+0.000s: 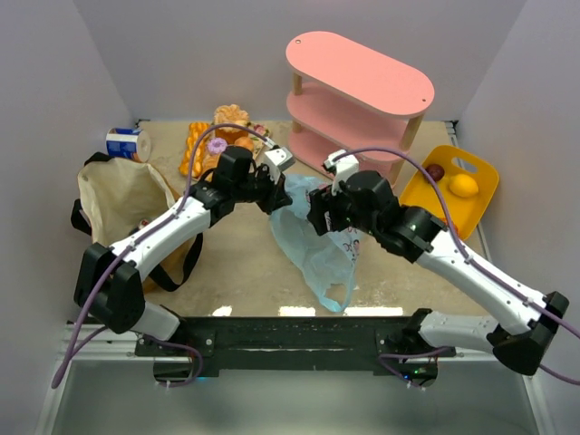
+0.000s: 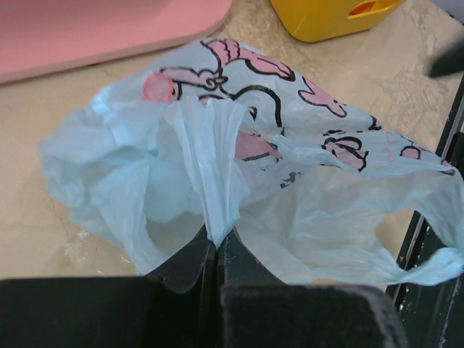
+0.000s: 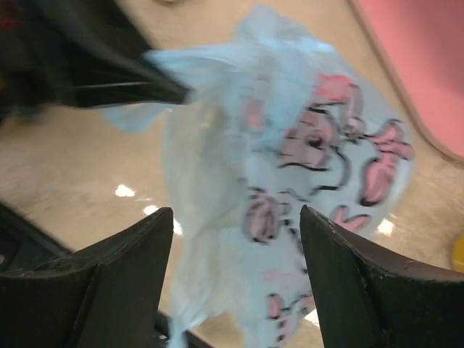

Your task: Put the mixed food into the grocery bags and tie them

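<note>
Landmark: light-blue plastic bag (image 1: 319, 256) with pink cartoon prints, lying crumpled on the table (image 1: 236, 267) at mid-scene. All places below are given from it.
Bag, condition: thin, translucent and slack. One gathered strip is lifted at its far-left edge, and the rest trails toward the near edge of the table.
Bag, contents: cannot be told through the folds.
Left gripper (image 2: 217, 243): at the bag's far-left edge, with the jaws pressed together on the gathered strip of blue plastic. The strip rises out of the pinch in the left wrist view.
Right gripper (image 3: 235, 212): over the bag's far-right part. The fingers (image 3: 138, 254) are spread wide, with the printed plastic in the gap beyond them. Nothing is gripped.
Tan canvas tote (image 1: 122, 195): well apart to the left of the bag, mouth open, black straps (image 1: 186, 263) lying loose on the side toward the bag.
Yellow basket (image 1: 453, 216): to the right of the bag and apart from it.
Basket, contents: one yellow fruit (image 1: 463, 185) and one dark red fruit (image 1: 436, 171), side by side.
Pink shelf (image 1: 358, 72): behind the bag, three oval tiers.
Breads and doughnuts (image 1: 227, 136): behind the bag to the left, in a pile, with a purple doughnut (image 1: 217, 145) among them.
Blue-and-white can (image 1: 125, 143): far left of the bag, beyond the tote, on its side.
</note>
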### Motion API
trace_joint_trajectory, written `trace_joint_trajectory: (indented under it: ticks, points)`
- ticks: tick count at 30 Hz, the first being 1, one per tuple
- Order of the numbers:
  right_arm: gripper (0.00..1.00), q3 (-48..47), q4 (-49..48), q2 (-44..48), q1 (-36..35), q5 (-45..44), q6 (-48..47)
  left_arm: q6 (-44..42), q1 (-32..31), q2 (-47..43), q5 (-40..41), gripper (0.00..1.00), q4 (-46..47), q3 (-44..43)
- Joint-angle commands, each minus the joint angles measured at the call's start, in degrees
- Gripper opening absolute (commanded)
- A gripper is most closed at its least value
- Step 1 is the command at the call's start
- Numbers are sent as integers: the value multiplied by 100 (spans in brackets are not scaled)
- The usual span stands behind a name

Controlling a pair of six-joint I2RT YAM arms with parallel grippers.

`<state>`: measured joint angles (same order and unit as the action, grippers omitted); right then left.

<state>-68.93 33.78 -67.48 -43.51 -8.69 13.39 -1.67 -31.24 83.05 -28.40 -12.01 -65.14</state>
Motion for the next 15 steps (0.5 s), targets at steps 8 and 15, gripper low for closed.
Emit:
trace_joint_trajectory:
  ticks: [8, 15]
  points:
    - [64, 1353, -1786, 218, -1081, 17, 1130, 580, 22, -87, 45, 0, 261, -157]
    - [77, 2093, -2296, 104, -1055, -2210, 1596, 755, 22, -227, -340, 0, 296, -218]
